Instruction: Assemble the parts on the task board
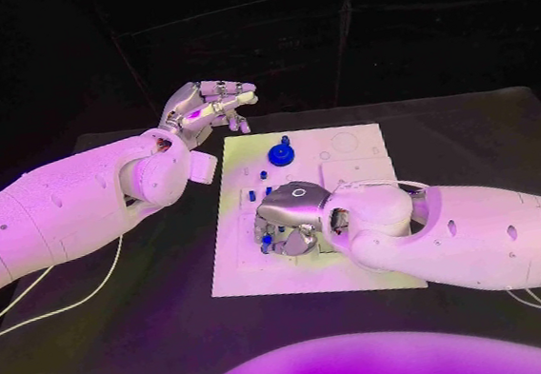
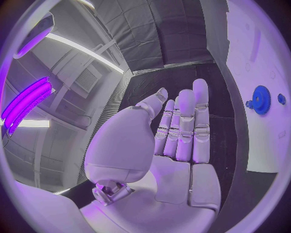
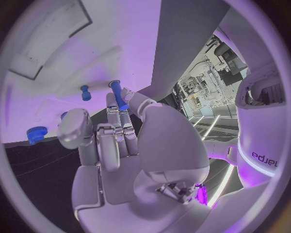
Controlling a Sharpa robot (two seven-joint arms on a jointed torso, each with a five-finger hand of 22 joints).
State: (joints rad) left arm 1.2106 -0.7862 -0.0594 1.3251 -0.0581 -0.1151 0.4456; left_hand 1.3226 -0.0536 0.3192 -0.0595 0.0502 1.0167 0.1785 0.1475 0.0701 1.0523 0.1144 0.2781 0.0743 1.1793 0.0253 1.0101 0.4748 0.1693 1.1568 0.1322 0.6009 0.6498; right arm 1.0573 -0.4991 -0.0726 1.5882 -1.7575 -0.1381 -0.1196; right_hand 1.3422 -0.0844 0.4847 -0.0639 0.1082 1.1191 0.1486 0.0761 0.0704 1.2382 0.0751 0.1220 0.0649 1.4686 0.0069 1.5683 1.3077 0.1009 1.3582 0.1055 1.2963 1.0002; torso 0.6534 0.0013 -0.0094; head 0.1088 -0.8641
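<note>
The white task board (image 1: pixel 352 261) lies mid-table. A blue gear (image 1: pixel 280 155) (image 2: pixel 261 99) stands near its far edge, with small blue pegs (image 1: pixel 265 176) close by. My right hand (image 1: pixel 296 217) (image 3: pixel 121 141) hovers low over the board's left half, fingers pointing down. It pinches a blue peg (image 3: pixel 120 97) between thumb and fingers, just above the board. Another short blue peg (image 3: pixel 85 92) and a blue knurled part (image 3: pixel 36 134) stand beside it. My left hand (image 1: pixel 210 108) (image 2: pixel 176 131) is raised beyond the board's far left corner, fingers straight, holding nothing.
The black table (image 1: pixel 129 344) surrounds the board. White cables (image 1: pixel 41 315) trail under the left arm. The board's right half (image 1: pixel 355 149) shows empty recesses and holes.
</note>
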